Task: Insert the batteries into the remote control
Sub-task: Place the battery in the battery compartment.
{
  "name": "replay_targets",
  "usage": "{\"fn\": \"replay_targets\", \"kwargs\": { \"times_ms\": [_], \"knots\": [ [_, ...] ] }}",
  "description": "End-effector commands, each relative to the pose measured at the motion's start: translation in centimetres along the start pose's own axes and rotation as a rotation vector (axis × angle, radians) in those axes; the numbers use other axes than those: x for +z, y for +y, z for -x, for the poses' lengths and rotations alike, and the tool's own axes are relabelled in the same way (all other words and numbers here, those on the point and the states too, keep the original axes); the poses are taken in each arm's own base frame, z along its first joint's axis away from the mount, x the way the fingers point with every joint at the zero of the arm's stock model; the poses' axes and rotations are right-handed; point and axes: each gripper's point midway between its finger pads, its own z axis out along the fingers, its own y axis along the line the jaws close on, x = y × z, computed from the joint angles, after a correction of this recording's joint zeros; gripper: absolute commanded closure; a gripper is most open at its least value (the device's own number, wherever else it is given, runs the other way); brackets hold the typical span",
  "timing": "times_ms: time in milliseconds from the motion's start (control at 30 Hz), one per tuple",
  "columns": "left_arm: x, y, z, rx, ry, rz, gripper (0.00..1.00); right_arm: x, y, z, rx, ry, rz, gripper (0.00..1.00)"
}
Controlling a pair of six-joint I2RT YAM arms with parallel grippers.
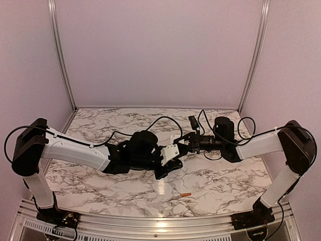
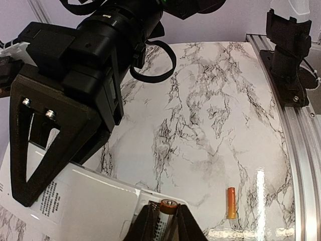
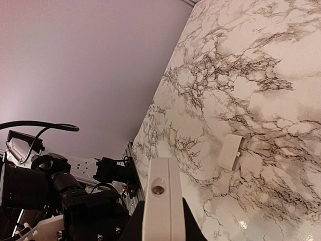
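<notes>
Now | left jaws clamp battery [image 2: 164, 220], lengthwise, gold tip outward | right jaws clamp remote control [image 3: 160, 201] edge-on

High rear overview, close wrist views, shared marble table [image 1: 100, 186]

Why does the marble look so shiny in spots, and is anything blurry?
Top external view: a white glare spot on the table, the rest sharp. Left wrist view: a glare streak beside the orange battery; the gold battery near the lens is soft. Right wrist view: the remote control, close up, looks slightly blurred.
</notes>
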Motion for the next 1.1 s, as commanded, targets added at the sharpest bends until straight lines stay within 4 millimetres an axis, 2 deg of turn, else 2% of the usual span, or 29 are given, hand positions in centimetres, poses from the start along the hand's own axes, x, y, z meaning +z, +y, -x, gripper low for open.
{"fn": "replay_targets", "kwargs": {
  "times_ms": [0, 100, 233, 267, 300, 433, 500, 567, 633, 733, 767, 867, 1067],
  "knots": [
    [-0.3, 0.1, -2.1, 0.016, 0.082, 0.021, 0.79, 0.2, 2.5, 0.6, -0.045, -0.004, 0.074, 1.00],
    [-0.6, 0.2, -1.5, 0.012, 0.072, 0.022, 0.68, 0.3, 2.2, 0.6, -0.047, -0.001, 0.063, 1.00],
    [-1.7, 0.7, 0.8, -0.039, 0.005, 0.040, 0.47, 0.4, 1.4, 0.4, -0.049, -0.001, 0.037, 1.00],
    [-2.1, 0.9, 1.6, -0.052, -0.019, 0.046, 0.39, 0.4, 1.2, 0.4, -0.049, -0.002, 0.032, 1.00],
    [-2.7, 1.1, 2.5, -0.069, -0.047, 0.053, 0.26, 0.5, 1.1, 0.4, -0.050, -0.002, 0.027, 1.00],
    [-4.8, 1.7, 5.0, -0.145, -0.127, 0.077, 0.02, 0.6, 0.3, 0.3, -0.051, -0.004, 0.004, 1.00],
    [-5.8, 2.3, 5.6, -0.202, -0.152, 0.110, 0.01, 0.6, 0.0, 0.3, -0.058, -0.006, -0.012, 1.00],
    [-6.8, 3.6, 5.2, -0.306, -0.158, 0.185, 0.01, 0.6, -0.1, 0.4, -0.064, -0.009, -0.017, 1.00],
    [-7.3, 5.1, 3.8, -0.452, -0.153, 0.247, 0.01, 0.5, -0.1, 0.5, -0.070, -0.014, -0.020, 1.00],
    [-7.7, 4.9, 1.7, -0.662, -0.193, 0.180, 0.01, 0.6, -0.3, 0.7, -0.079, -0.019, -0.037, 1.00],
    [-7.7, 5.0, 1.2, -0.756, -0.209, 0.153, 0.01, 0.6, -0.4, 0.8, -0.079, -0.020, -0.047, 1.00],
    [-7.5, 5.1, 0.0, -0.894, -0.242, 0.127, 0.01, 0.7, -0.7, 0.9, -0.074, -0.016, -0.067, 1.00],
    [-5.4, 4.9, -2.4, -1.030, -0.194, 0.133, 0.01, 0.9, -0.9, 1.0, -0.074, 0.000, -0.087, 1.00]
  ]
}}
